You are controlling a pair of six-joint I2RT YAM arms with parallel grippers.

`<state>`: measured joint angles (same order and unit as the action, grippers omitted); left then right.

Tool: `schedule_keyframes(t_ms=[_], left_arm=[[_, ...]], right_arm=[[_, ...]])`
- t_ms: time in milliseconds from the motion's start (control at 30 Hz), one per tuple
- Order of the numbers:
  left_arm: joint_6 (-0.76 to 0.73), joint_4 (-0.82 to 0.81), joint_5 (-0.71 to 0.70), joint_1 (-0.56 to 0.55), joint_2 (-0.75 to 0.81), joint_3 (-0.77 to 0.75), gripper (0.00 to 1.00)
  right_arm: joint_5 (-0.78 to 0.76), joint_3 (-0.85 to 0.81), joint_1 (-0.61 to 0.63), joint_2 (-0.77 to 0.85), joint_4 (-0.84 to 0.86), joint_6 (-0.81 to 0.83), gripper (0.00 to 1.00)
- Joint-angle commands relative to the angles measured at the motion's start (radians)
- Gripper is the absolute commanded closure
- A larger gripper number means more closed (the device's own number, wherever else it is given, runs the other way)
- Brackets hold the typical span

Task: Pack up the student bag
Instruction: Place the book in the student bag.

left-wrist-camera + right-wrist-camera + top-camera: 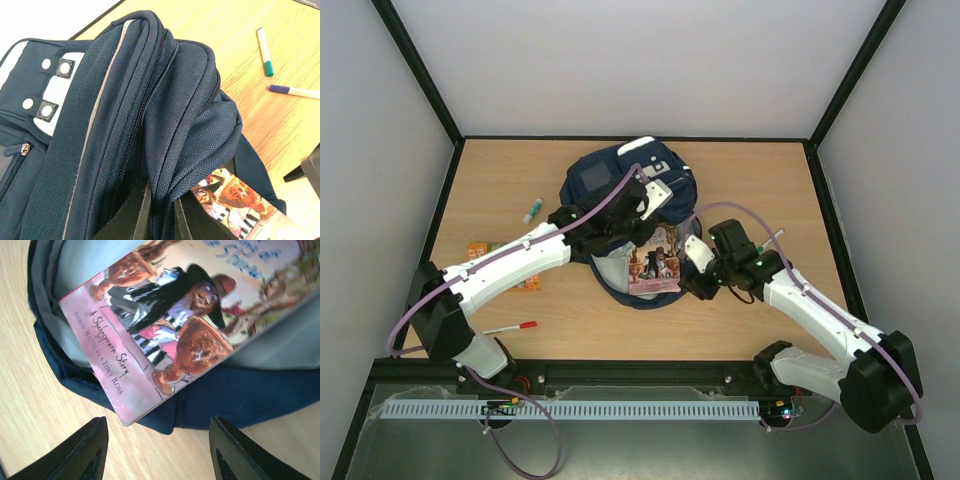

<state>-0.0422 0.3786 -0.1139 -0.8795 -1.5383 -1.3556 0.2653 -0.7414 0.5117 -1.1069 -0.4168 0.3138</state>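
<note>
The navy student bag (pixel 605 180) lies mid-table with its opening toward the arms. A picture book (pixel 655 266) with a pink spine sticks partway out of the opening. My left gripper (pixel 630 230) is shut on a fold of the bag's upper rim fabric (pixel 175 150), its fingers (pixel 137 215) pinching the cloth beside the book (pixel 235 200). My right gripper (pixel 688 283) is open and empty just off the book's near right corner. In the right wrist view the book (pixel 150 325) and the bag's lower rim (pixel 235 395) lie ahead of the open gripper (pixel 157 450).
A green-capped marker (pixel 533 210) lies left of the bag and another shows in the left wrist view (pixel 265 45), next to a purple pen (pixel 295 91). Orange items (pixel 480 248) lie by the left arm. A red pen (pixel 510 327) lies near the front left edge.
</note>
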Motion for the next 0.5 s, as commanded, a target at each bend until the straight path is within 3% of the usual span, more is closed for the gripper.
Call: schedule_keyframes(t_ms=[0,167,467], left_arm=[[0.024,-0.115,0.054,0.005,0.061,-0.016,0.98],[0.030,-0.111,0.062,0.016,0.060,-0.020,0.98],[0.051,-0.115,0.066,0.046,0.062,-0.019,0.97]], right_arm=[[-0.135,0.035,0.068,0.038,0.055,0.282,0.42],[-0.189,0.040,0.124,0.012,0.046,0.382,0.37],[-0.243,0.055,0.196,-0.086,0.139,0.395,0.37]])
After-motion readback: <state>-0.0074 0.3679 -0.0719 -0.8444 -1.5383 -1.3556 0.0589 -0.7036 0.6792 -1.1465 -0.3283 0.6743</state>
